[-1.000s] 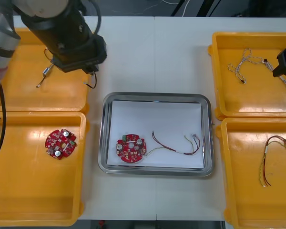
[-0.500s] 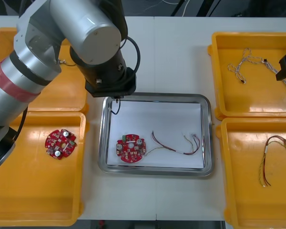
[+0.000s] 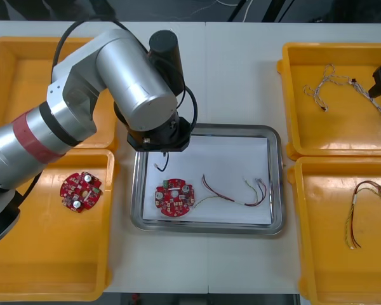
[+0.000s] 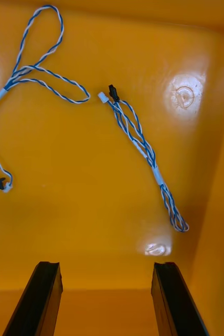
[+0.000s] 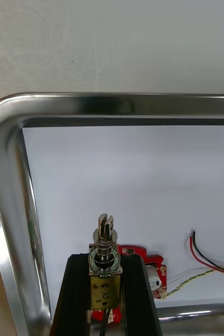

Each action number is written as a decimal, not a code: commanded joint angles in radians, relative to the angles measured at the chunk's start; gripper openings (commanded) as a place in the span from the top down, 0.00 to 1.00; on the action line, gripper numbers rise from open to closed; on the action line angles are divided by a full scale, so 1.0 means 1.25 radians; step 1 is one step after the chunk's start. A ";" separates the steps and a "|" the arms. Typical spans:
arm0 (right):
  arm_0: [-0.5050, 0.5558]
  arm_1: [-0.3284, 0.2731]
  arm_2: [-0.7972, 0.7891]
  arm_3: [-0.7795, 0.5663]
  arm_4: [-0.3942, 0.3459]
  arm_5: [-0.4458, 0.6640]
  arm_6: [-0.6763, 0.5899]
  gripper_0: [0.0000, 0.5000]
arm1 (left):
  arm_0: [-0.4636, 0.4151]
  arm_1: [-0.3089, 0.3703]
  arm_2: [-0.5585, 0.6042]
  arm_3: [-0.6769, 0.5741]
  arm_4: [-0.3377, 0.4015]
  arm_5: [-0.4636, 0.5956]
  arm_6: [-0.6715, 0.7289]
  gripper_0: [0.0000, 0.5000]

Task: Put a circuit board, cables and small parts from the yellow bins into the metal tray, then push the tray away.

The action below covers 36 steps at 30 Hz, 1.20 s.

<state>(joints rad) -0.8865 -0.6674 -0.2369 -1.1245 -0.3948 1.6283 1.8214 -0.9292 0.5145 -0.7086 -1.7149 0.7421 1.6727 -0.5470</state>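
My left gripper (image 5: pixel 105 261) is shut on a small metal part (image 5: pixel 104 247), a brass body with a spring and a slotted pin. It hangs over the left back corner of the metal tray (image 5: pixel 91 103), above the white liner. In the front view the left gripper (image 3: pixel 160 146) sits under its wrist, with a thin black lead (image 3: pixel 159 166) dangling from it. A red circuit board (image 3: pixel 174 197) and a red and yellow cable (image 3: pixel 232 190) lie in the metal tray (image 3: pixel 276 184). My right gripper (image 4: pixel 106 275) stands open over twisted blue and white cables (image 4: pixel 138 139) in the far right yellow bin (image 3: pixel 343 136).
Another circuit board (image 3: pixel 80 190) lies in the near left bin (image 3: pixel 44 260). A red and yellow cable (image 3: pixel 359 213) lies in the near right bin (image 3: pixel 330 267). The far left bin (image 3: pixel 19 121) is partly covered by my left arm. Bare table lies beyond the tray.
My left arm has swung from the far left bin to the tray's left back corner, carrying the small metal part. The right gripper has shifted a little and come lower.
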 commanded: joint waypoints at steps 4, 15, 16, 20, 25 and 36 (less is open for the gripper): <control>-0.037 -0.051 -0.020 0.050 0.005 -0.063 0.074 0.00 | 0.025 -0.015 -0.041 0.004 -0.028 -0.051 0.060 1.00; -0.122 -0.062 0.032 0.188 0.009 -0.132 0.077 0.00 | 0.029 -0.015 -0.066 0.086 -0.048 -0.129 0.040 1.00; -0.125 -0.061 0.032 0.198 0.009 -0.142 0.081 0.00 | 0.030 -0.015 -0.066 0.089 -0.048 -0.129 0.039 1.00; -0.125 -0.062 0.043 0.205 0.010 -0.163 0.088 0.00 | 0.038 -0.014 -0.066 0.093 -0.053 -0.138 0.035 1.00; -0.125 -0.065 0.072 0.206 0.010 -0.190 0.087 0.00 | 0.040 -0.013 -0.066 0.093 -0.050 -0.139 0.035 1.00; -0.113 -0.069 0.072 0.206 0.010 -0.197 0.112 0.00 | 0.040 -0.013 -0.066 0.092 -0.051 -0.148 0.049 0.00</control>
<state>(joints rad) -0.9944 -0.6964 -0.1548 -0.8566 -0.3914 1.3955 1.9088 -0.8904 0.5145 -0.7819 -1.5912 0.6868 1.4989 -0.5469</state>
